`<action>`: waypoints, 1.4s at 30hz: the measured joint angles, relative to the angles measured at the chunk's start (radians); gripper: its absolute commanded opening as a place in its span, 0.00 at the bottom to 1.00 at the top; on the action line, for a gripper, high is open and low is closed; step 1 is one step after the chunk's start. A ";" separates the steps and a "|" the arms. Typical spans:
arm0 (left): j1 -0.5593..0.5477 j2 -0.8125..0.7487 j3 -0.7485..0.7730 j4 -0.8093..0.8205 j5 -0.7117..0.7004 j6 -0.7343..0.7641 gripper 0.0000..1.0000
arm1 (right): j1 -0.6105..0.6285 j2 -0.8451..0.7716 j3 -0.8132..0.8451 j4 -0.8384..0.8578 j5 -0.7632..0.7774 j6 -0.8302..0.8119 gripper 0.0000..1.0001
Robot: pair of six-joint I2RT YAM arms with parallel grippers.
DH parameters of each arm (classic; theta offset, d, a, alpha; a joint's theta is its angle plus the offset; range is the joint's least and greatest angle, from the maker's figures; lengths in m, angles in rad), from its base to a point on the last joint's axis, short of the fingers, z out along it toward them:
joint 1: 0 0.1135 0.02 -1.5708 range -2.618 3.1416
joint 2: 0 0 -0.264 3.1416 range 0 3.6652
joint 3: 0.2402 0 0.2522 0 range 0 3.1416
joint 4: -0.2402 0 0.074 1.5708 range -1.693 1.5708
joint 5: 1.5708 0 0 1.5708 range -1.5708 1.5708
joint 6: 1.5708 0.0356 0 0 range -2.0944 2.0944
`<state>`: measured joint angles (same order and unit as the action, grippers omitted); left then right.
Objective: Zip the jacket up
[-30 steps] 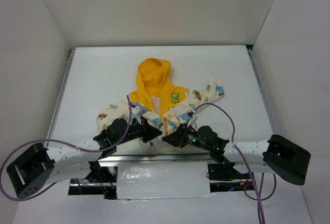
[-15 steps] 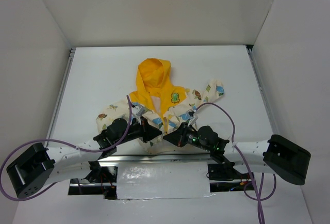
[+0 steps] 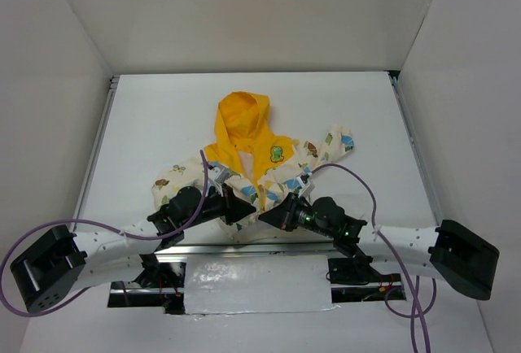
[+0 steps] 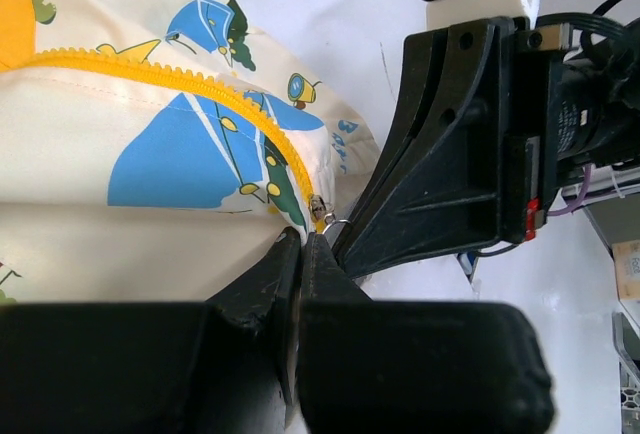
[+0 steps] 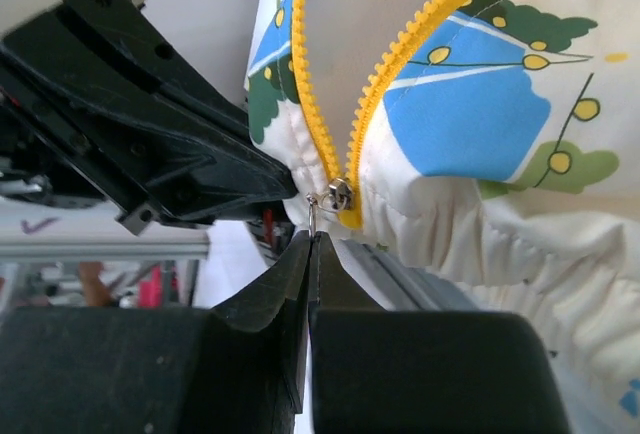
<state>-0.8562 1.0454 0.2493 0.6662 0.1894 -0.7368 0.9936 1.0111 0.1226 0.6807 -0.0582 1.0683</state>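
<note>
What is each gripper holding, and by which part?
Left gripper pinches the cream yellow-hooded child's jacket at its bottom hem by the zipper; right gripper pinches the metal zipper pull.

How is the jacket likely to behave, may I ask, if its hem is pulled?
Probably floppy: the jacket lies rumpled, its hem gathered in soft folds, so it should stretch and bunch rather than slide. Its thin fabric looks light. The tiny zipper pull may slip from the right tool.

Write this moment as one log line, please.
jacket: laid out, unzipped | left claw: shut, beside slider | right claw: shut on zipper pull | slider: at bottom end
</note>
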 measured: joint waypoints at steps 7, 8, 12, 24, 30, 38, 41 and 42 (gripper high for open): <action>0.000 0.000 0.000 0.010 0.004 0.001 0.00 | 0.000 -0.100 0.090 -0.217 0.012 0.167 0.00; 0.000 0.000 0.000 0.015 0.006 0.001 0.00 | 0.000 -0.105 0.102 -0.238 0.015 0.189 0.00; 0.000 0.005 0.000 0.028 0.016 0.004 0.00 | -0.002 -0.103 0.135 -0.298 0.018 0.253 0.00; 0.004 0.013 0.000 0.024 0.062 0.032 0.00 | -0.080 -0.044 0.182 -0.369 -0.093 0.468 0.00; 0.004 0.013 0.000 0.032 0.085 0.033 0.00 | -0.084 -0.055 0.237 -0.523 -0.082 0.542 0.00; 0.004 0.027 0.000 0.041 0.097 0.034 0.00 | -0.103 -0.045 0.240 -0.545 -0.128 0.633 0.00; 0.004 0.029 0.000 0.046 0.105 0.034 0.00 | -0.105 -0.056 0.217 -0.516 -0.137 0.676 0.00; 0.004 0.030 0.000 0.050 0.111 0.033 0.00 | -0.105 -0.068 0.196 -0.494 -0.137 0.695 0.00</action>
<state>-0.8524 1.0756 0.2493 0.7162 0.3004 -0.7040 0.8883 0.9428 0.3191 0.1867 -0.1947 1.7630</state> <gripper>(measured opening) 0.114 0.009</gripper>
